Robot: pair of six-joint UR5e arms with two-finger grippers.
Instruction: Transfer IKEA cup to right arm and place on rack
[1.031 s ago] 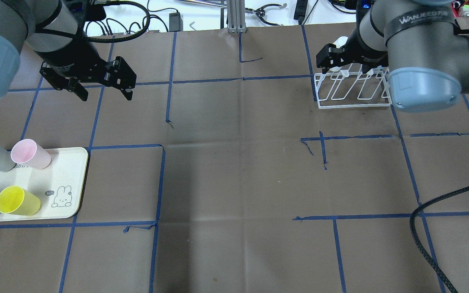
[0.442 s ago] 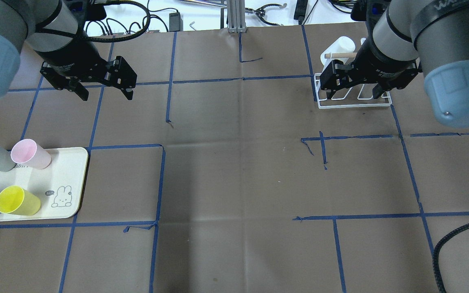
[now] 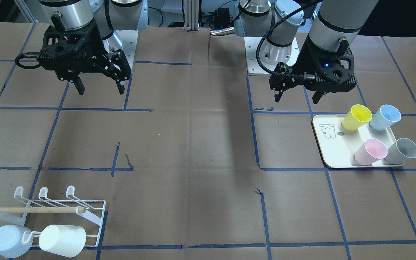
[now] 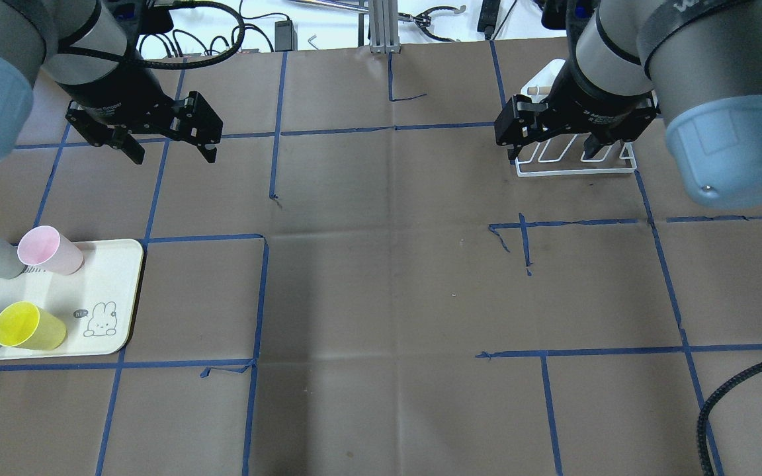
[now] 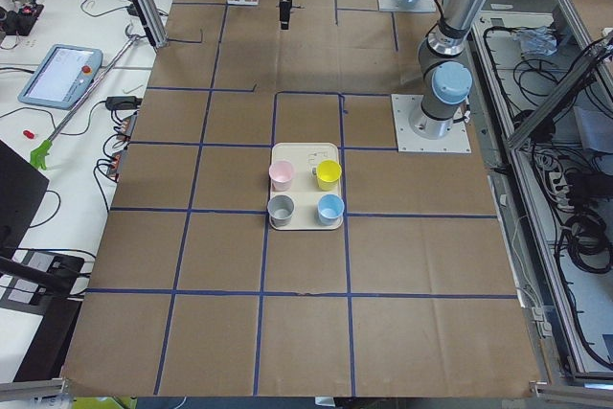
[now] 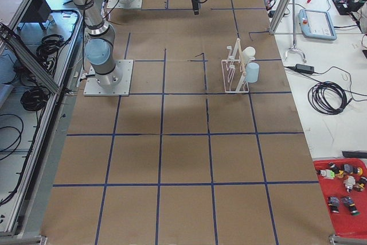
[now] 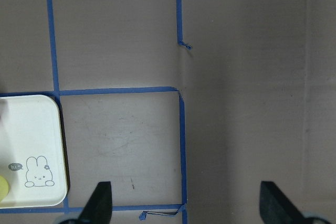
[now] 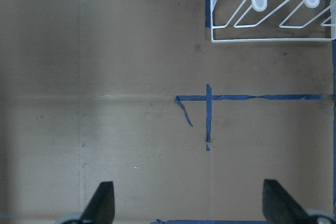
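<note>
Hovering high over brown-paper table, nothing in hand on either side. Reading black two-finger left gripper (image 4: 172, 153) as spread wide & empty, off to one side of cream rectangular tray w/ bunny drawing (image 3: 338, 153), not over any cup. Same w/ black two-finger right gripper (image 3: 100, 88): spread, empty, up near white wire rack w/ wooden dowel handle (image 3: 42, 209).

Spotting four plastic cups upright on tray, packed two by two, none picked yet: yellow tapered cup (image 3: 356, 117) just beside pale blue tapered cup (image 3: 384, 116), pink tapered cup (image 3: 370, 151) just beside grey tapered cup (image 3: 402, 151). No telling the next pick. Noting white cup (image 3: 61, 240) & light blue cup (image 3: 7, 241) already hung on rack row far from robot; robot-side prongs bare.

Judging step as pre-grasp, approx. mid-task. Risks from here:
- Coming down w/ that wide spread & clipping a neighbour, toppling it.
- Squeezing smooth tapered plastic & popping it out.
- Letting go at handover before a firm pinch on the receiving side → drop mid-table.
- Missing a prong or nudging the light rack → shaking hung cups loose.
</note>
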